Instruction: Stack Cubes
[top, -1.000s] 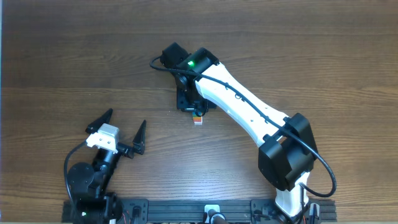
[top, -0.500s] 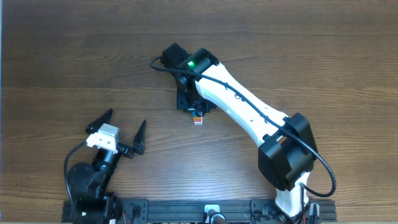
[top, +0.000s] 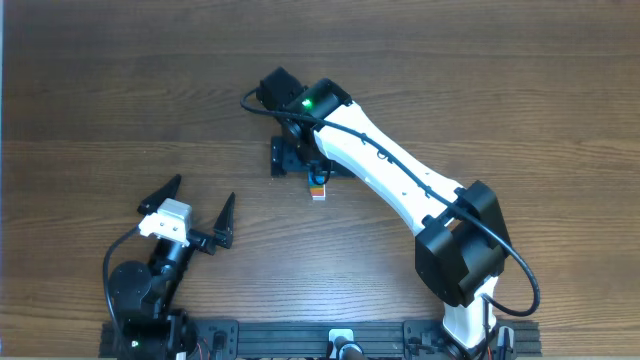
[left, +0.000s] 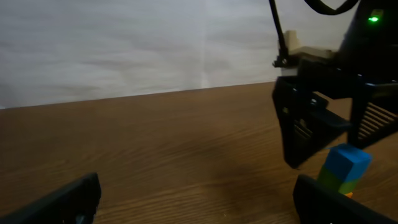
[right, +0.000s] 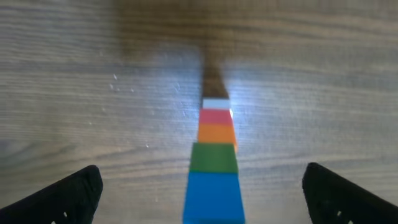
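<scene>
While spread wide, right gripper (right: 202, 190) astride cube stack (right: 215, 155)

Nothing legible anywhere: no text, label, brand, number or sign to read on the cubes (right: 214, 168) or the table (top: 100, 80).

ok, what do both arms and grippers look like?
Right arm: white links, black joints, a black cable along it, a green light near the wrist. Left arm: black, white wrist block. Right gripper and left gripper: black, tapered fingers.
</scene>
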